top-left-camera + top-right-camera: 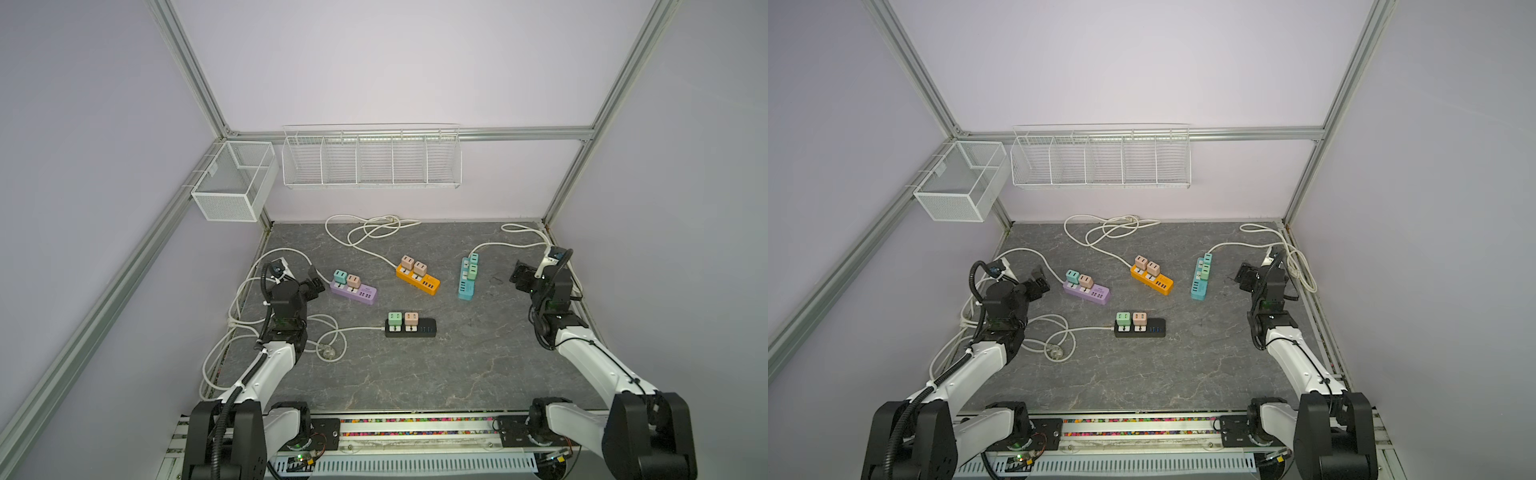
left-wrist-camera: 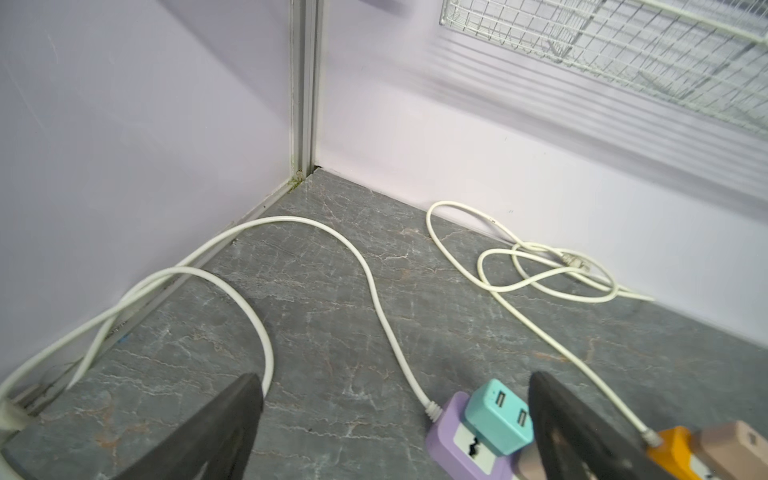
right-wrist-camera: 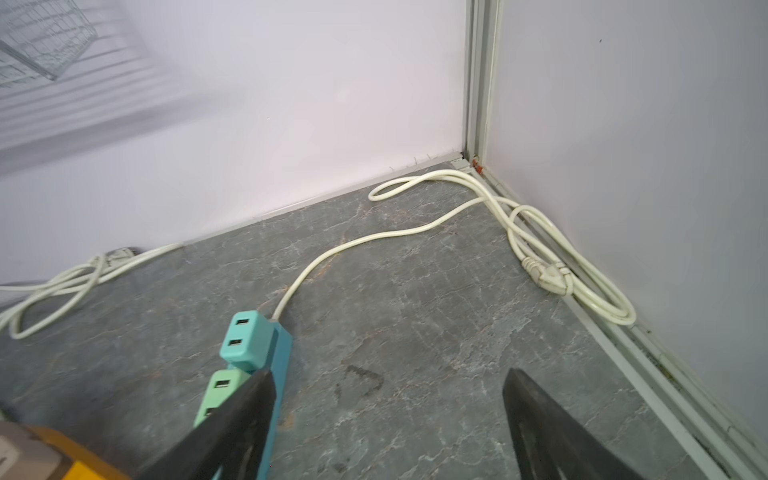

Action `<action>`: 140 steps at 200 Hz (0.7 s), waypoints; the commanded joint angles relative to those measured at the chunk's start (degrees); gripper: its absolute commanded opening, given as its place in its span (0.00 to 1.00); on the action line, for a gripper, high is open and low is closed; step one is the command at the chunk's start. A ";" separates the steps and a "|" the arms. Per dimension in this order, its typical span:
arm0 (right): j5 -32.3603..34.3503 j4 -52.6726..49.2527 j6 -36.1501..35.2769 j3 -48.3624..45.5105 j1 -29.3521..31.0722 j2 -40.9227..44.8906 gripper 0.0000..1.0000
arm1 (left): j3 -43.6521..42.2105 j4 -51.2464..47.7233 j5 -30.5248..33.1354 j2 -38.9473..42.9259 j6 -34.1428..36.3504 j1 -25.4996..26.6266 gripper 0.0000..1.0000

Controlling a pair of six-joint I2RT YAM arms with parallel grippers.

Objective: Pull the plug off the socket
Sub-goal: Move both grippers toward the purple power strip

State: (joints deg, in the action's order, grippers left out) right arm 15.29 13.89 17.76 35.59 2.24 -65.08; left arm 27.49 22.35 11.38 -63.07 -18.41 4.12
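Progress looks nil so far. On the table (image 1: 415, 374), the left gripper (image 2: 392, 376) and right gripper (image 3: 388, 372) hover low, jaws spread wide, gripping nothing. Four strips lie about: the purple strip (image 1: 354, 291) just ahead of the left fingers (image 2: 224, 428), the teal strip (image 1: 467, 278) just beside the right fingers (image 3: 232, 424), and the orange strip (image 1: 417, 280) and black strip (image 1: 410, 327) well apart from both. Each carries two seated cube plugs. The aqua plug (image 2: 498, 417) sits between the left fingers, close to one. The teal plug (image 3: 245, 340) lies just beyond one right fingertip. Approach, grip and pull all remain.
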 commanded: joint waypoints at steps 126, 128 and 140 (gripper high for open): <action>-15.44 -32.37 -3.67 14.41 16.37 0.58 0.88 | 5.13 -27.70 -15.01 11.85 -19.84 0.96 0.99; -15.48 -32.48 -3.82 14.39 16.74 0.26 0.88 | 5.12 -27.95 -14.77 12.03 -19.89 1.30 0.99; -15.68 -33.02 -4.92 16.78 19.28 -1.36 0.88 | 4.95 -29.03 -13.69 12.70 -19.93 3.82 0.99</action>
State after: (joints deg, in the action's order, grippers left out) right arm 1.28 -15.20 16.97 48.86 17.34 -63.51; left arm 30.87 -1.76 -1.76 -51.99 -36.36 4.69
